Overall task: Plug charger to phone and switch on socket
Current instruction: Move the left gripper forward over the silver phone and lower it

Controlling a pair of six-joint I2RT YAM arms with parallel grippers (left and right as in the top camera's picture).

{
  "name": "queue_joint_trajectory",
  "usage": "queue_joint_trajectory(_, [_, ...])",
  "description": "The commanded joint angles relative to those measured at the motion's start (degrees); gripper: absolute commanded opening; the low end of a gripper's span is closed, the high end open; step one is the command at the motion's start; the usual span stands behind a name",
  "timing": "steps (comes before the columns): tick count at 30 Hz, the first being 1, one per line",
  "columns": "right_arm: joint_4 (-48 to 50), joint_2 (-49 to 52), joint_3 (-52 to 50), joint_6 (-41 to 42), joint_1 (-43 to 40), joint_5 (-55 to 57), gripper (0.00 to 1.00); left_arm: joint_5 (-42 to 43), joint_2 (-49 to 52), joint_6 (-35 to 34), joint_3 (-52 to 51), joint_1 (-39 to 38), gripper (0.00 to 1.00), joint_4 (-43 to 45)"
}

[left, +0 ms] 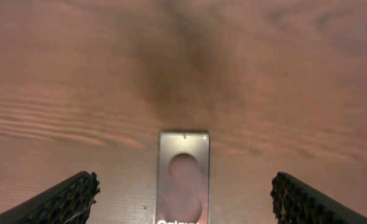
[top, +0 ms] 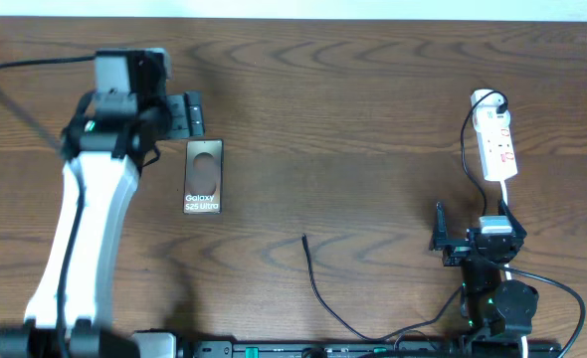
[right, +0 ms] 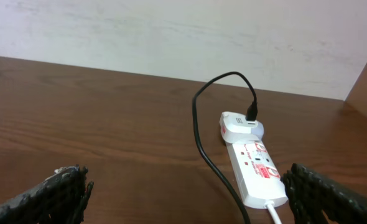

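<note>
Knobbly black rubber pads of the left gripper right up front, spread wide, holding nothing. Framed between them in the wrist view: silver-grey rectangular slab of a phone. Lying flat on the brown wooden table, left of centre, with the gripper just beside its top end. Reads "Galaxy S25 Ultra" in white under a brownish oval patch.

Handling guess: stiff and smooth, probably slick on that tabletop, so likely to skate when pushed at the port. Best pinned by the long edges, not the face.

Long thin black charger cable well apart from the phone, free tip lying loose mid-table, rest trailing off towards the near edge. Light and floppy, no doubt. No use grabbing far back, would just buckle. Better to pinch right behind the connector tip. Tiny thing though, easy to twist off-line.

Small white oblong power strip over on the right, red markings on top. White plug-in adapter at its far end with black cable running out, presumably the charger's other end. Lettering there too small to read. Light plastic, liable to slide under a press on the switch.

Same story for the right gripper: fingers wide apart, empty, near the strip's close end.
</note>
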Motion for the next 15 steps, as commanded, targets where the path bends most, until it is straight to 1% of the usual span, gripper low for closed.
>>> queue_joint_trajectory(1, [-0.24,-0.28,-0.04,-0.42,0.50,0.26,0.99,5.99,7.37,-0.92,1.09,0.13,0.91,-2.29])
queue_joint_trajectory(4, [-0.24,-0.28,-0.04,-0.39,0.50,0.26,0.99,9.14,13.11,-0.94,1.09,0.13,0.92,-3.58])
queue_joint_trajectory(5, [-0.24,-0.28,-0.04,-0.42,0.50,0.26,0.99,9.66,14.64,-0.92,1.09,0.13,0.87,-4.31])
queue_joint_trajectory(6, [-0.24,-0.28,-0.04,-0.39,0.50,0.26,0.99,9.92,15.72,-0.92,1.09,0.13,0.59,-5.14])
queue_joint_trajectory(7, [-0.24,-0.28,-0.04,-0.42,0.50,0.26,0.99,9.90,17.03,-0.90,1.09,0.13,0.37,-5.97])
queue_joint_trajectory(8, [-0.24,-0.28,-0.04,-0.39,0.50,0.26,0.99,9.92,18.75,-0.92,1.07,0.15,0.23,-6.10])
queue_joint_trajectory(9, [-0.24,-0.28,-0.04,-0.42,0.50,0.26,0.99,9.92,19.74,-0.92,1.07,0.13,0.41,-6.05])
queue_joint_trajectory(10, [-0.24,-0.28,-0.04,-0.39,0.50,0.26,0.99,9.92,20.15,-0.94,1.05,0.13,0.79,-6.05])
queue_joint_trajectory(11, [-0.24,-0.28,-0.04,-0.42,0.50,0.26,0.99,9.90,20.79,-0.92,1.05,0.13,0.98,-6.05])
queue_joint_trajectory(15, [-0.24,-0.28,-0.04,-0.39,0.50,0.26,0.99,9.88,21.53,-0.92,1.05,0.13,0.98,-6.10])
